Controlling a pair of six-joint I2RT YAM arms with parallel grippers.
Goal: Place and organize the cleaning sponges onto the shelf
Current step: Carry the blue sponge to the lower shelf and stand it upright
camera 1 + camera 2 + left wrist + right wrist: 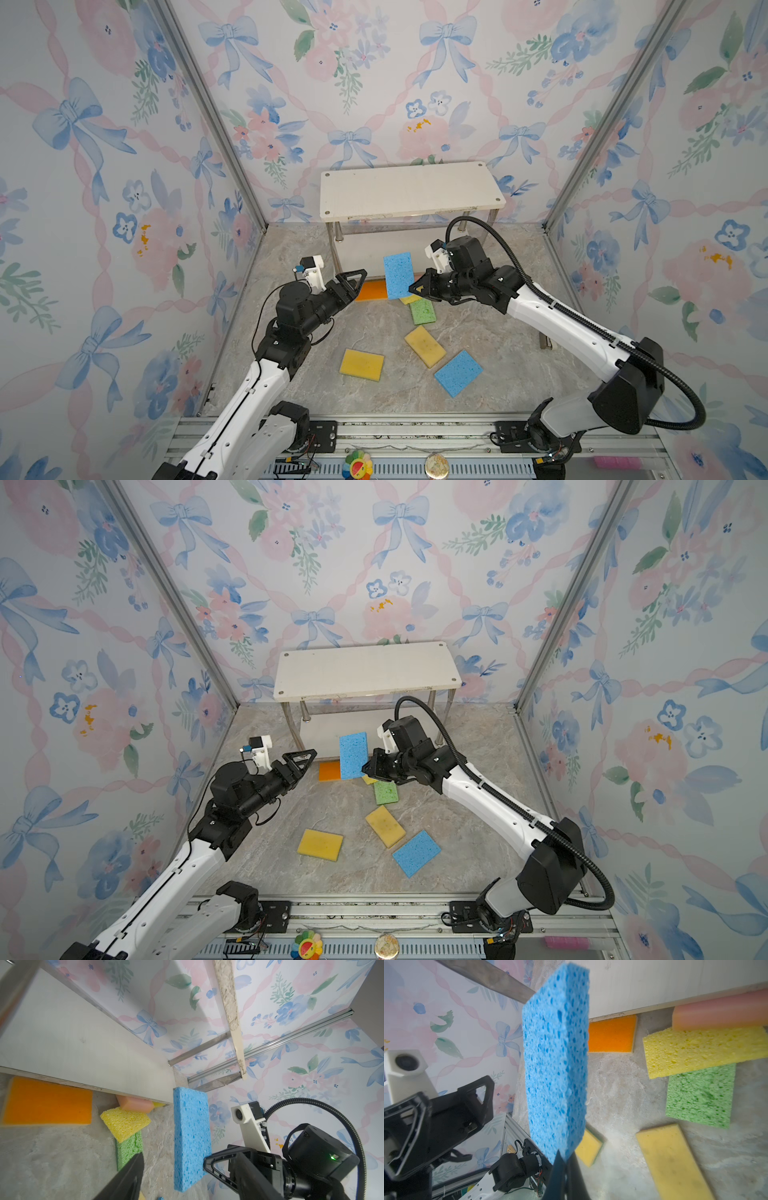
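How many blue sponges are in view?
2. The held blue sponge stands upright in the shut right hand, before the shelf. The second blue sponge lies flat on the table, front right. Others may hide under it.

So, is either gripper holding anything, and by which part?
Right gripper pinches the raised blue sponge at its edge near a lower corner; left gripper is open, empty.

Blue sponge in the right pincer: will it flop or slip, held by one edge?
Probably fairly stiff: pinched at one edge by the right pincer, the blue sponge stands upright without drooping. Likely light, since that small grip carries it. Its porous surface should resist slipping, though it may squash.
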